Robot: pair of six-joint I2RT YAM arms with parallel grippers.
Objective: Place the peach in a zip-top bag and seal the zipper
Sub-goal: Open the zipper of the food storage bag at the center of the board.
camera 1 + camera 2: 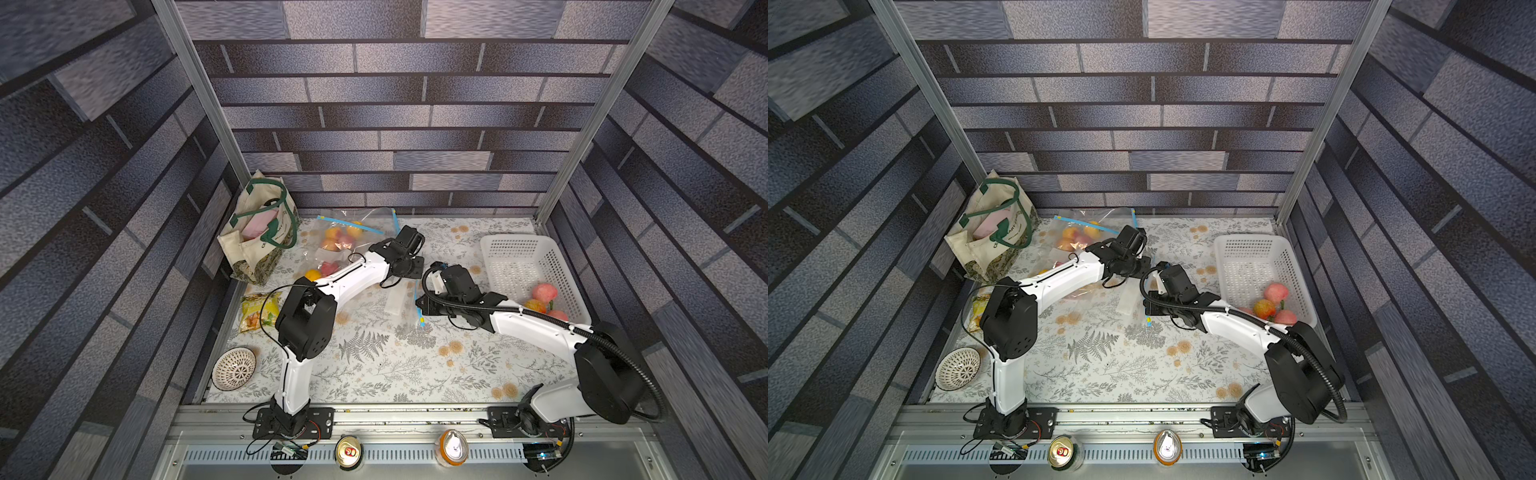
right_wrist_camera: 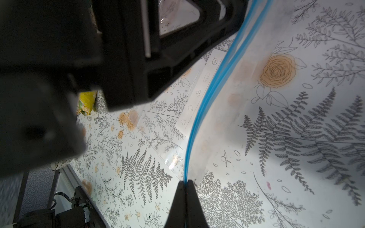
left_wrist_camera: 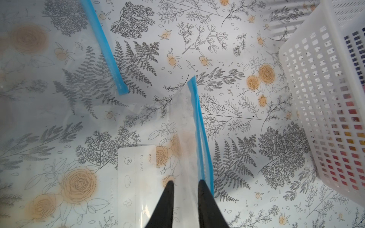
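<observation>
A table [image 1: 395, 365] covered in a fern-and-rose print, seen from above inside a brick-patterned enclosure.

Nearest, two opened drink cans [image 1: 348, 451] stand on the front rail between the two arm bases. At the near left edge sits a patterned bowl [image 1: 234, 369], with a yellow snack packet [image 1: 259, 309] behind it.

In mid-table a clear zip-top bag [image 3: 183, 118] is held by the right gripper alone, its mouth raised off the cloth. The right gripper [image 2: 185, 183] has its fingertips pressed together on one end of the blue zipper [image 2: 199, 116]. The left gripper [image 3: 186, 184] has its fingers a little apart, with the bag's rim loose between them. It is not yet clamped on that rim.

Just beyond the right arm, a white perforated basket [image 1: 515, 237] holds a pink peach [image 1: 544, 293] in its near corner. The peach sits against two other fruits, apart from the held bag.

Farther back, a second clear bag [image 1: 340, 241] containing fruit lies partly under the left forearm. A cream tote bag [image 1: 257, 232] with green handles stands in the far left corner.
</observation>
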